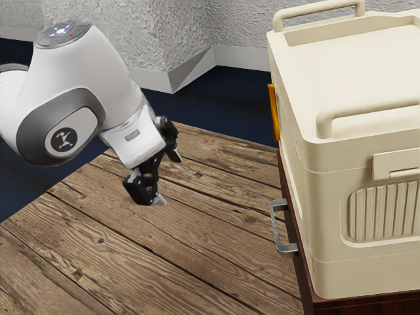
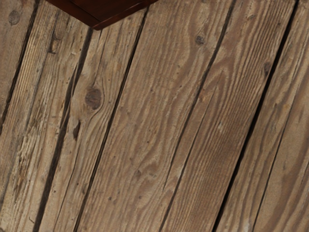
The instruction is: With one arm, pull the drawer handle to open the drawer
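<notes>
The arm (image 1: 111, 72) has smooth, rounded white shells, with a broad dark-grey cover (image 1: 36, 121) around a pale oval and a dark disc (image 1: 63, 138) bearing a white emblem. A grey cap (image 1: 49, 39) carries a bluish-white light (image 1: 62, 30) and a small red mark. Below the white wrist section, marked with a small grey rectangle (image 1: 132, 136), the angular black gripper (image 1: 168, 178) has jointed links and pale-grey tips (image 1: 159, 200).

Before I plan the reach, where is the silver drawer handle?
In the exterior view's right half, the handle juts from the dark red cabinet on the side facing the gripper, below the yellow strip.
</notes>
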{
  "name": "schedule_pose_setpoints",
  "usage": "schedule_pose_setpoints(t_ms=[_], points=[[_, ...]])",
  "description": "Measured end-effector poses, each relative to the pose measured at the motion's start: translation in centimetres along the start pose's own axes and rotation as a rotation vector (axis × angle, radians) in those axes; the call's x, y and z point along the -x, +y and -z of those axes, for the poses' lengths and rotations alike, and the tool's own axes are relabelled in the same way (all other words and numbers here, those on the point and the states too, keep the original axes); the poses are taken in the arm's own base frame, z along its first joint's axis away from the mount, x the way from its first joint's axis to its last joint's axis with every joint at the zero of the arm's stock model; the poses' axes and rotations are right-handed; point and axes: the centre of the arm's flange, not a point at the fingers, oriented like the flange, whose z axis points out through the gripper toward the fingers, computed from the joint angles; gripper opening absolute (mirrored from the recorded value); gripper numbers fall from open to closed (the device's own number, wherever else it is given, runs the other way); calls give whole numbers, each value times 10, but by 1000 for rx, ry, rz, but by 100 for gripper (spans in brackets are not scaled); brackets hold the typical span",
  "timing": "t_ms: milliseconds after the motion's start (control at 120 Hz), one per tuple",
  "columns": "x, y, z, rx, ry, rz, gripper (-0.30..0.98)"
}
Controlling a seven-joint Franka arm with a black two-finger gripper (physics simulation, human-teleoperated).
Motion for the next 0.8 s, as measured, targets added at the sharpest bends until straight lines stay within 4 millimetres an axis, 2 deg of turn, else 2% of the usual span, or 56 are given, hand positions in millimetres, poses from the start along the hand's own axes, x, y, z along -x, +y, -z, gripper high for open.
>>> schedule_pose_setpoints(t_ms=[92,192,367,483,608,800], points=[[-15,3,2,-45,33,-104,69],[-19,6,9,-69,53,-179,69],[-44,25,8,-67,76,-333,69],[-50,35,16,-74,88,-419,69],[-68,50,19,-64,101,-515,69],[-78,72,4,-65,113,-620,69]])
